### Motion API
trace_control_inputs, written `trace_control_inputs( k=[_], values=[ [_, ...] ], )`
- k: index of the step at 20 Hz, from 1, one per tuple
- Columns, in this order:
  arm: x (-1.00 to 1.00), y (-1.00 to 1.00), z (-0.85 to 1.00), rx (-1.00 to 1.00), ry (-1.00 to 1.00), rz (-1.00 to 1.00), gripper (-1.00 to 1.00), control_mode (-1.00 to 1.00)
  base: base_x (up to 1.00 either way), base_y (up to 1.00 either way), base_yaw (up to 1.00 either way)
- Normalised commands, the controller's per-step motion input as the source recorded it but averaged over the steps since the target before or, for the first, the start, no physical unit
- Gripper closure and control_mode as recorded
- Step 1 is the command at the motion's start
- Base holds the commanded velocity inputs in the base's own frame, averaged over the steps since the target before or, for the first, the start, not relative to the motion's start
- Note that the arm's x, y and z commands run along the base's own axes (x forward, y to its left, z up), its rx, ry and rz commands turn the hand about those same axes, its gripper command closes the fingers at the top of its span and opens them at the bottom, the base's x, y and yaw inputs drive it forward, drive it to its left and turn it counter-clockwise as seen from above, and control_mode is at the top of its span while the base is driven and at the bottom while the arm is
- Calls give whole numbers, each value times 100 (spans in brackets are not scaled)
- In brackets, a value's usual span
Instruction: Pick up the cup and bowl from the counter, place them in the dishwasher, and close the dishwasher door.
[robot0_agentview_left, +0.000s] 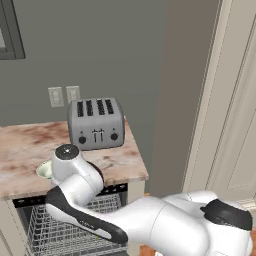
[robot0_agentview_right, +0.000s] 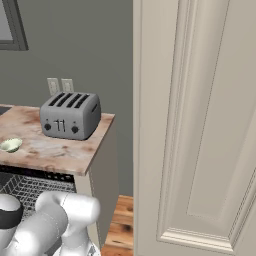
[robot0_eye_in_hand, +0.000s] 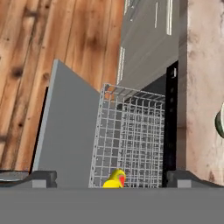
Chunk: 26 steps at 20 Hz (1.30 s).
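Note:
The yellow cup (robot0_eye_in_hand: 115, 179) with a red mark lies inside the grey wire rack (robot0_eye_in_hand: 131, 135) of the dishwasher (robot0_agentview_left: 65, 227). My gripper (robot0_eye_in_hand: 116, 181) hovers above it, open, with the dark fingertips (robot0_eye_in_hand: 43, 178) far apart and clear of the cup. The dishwasher door (robot0_eye_in_hand: 65, 131), a flat grey panel, is folded down over the wooden floor. The pale greenish bowl (robot0_agentview_right: 10, 145) sits on the marbled counter (robot0_agentview_right: 55, 150) near its front edge, left of the toaster. In the left base view the bowl (robot0_agentview_left: 43, 170) is partly hidden behind my arm, and its rim (robot0_eye_in_hand: 220, 122) shows at the hand view's right edge.
A silver four-slot toaster (robot0_agentview_left: 96, 123) stands at the back of the counter, below two wall outlets (robot0_agentview_left: 64, 95). A tall cream door panel (robot0_agentview_right: 200, 125) rises close on the right. Wooden floor (robot0_eye_in_hand: 52, 35) lies beyond the open door.

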Motion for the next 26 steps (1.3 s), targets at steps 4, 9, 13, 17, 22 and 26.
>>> trace_control_inputs(
  k=[4,9,13,17,22,26],
  values=[
    [0,0,6,-30,-17,2,-100,-100,0,0,0],
    [2,0,1,-20,-13,3,-100,-100,0,0,0],
    [25,0,0,-7,-3,1,-100,-100,0,0,0],
    [43,-1,0,-2,0,0,-100,-100,0,0,0],
    [45,0,0,-1,0,0,-100,-100,0,0,0],
    [41,0,0,0,0,0,-100,-100,0,0,0]
  ],
)
